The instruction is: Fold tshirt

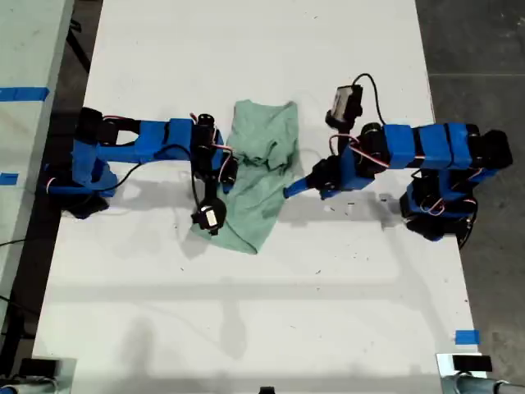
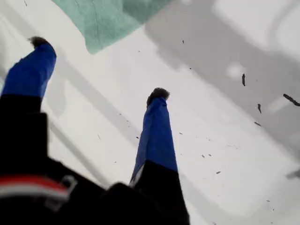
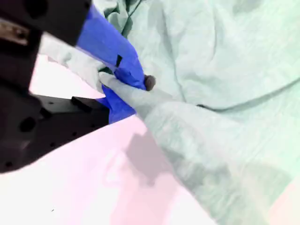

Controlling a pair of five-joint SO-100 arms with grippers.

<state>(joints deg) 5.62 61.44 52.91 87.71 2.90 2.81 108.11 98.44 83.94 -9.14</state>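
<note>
My second claw (image 3: 124,86) is clamped on a fold of the tshirt (image 1: 261,168), cloth bunched between its blue fingers and pulled into a ridge running away from the tips. My first claw (image 2: 98,70) stands open over bare bench (image 2: 220,126), nothing between its fingers; a corner of the tshirt lies just ahead of its tips, not touching. In the exterior view the garment sits between the two arms, crumpled and partly doubled over, its lower hem trailing out from under one arm. Risk assessment: only one claw has a hold, so any pull is likely to drag the whole garment across the smooth bench rather than crease it. The pinch appears to gather more than one layer; lifting could carry unintended cloth. The open claw closing short of the corner would miss.
</note>
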